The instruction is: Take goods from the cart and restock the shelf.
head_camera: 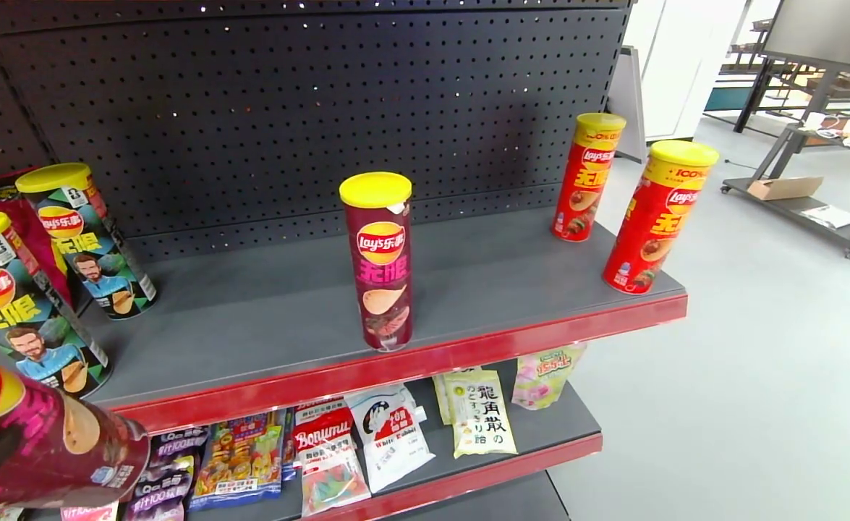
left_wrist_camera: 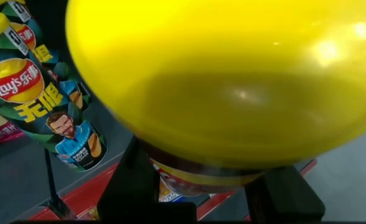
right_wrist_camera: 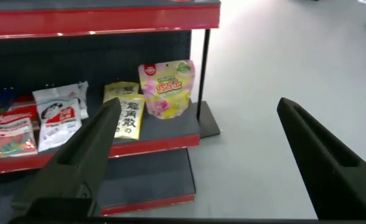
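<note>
A maroon chip can (head_camera: 48, 441), tipped on its side, hangs just below the front-left corner of the top shelf (head_camera: 265, 304). It appears pinched between the jaws of the left gripper (left_wrist_camera: 208, 186), though its yellow lid (left_wrist_camera: 233, 74) hides the contact. The step in hand is placement. The next move likely calls for lifting the can over the red front edge (head_camera: 396, 369), righting it, and setting it between 2 green cans (head_camera: 27, 311) and 1 standing maroon can (head_camera: 381, 260). The right gripper (right_wrist_camera: 198, 104) has its jaws spread and empty.
</note>
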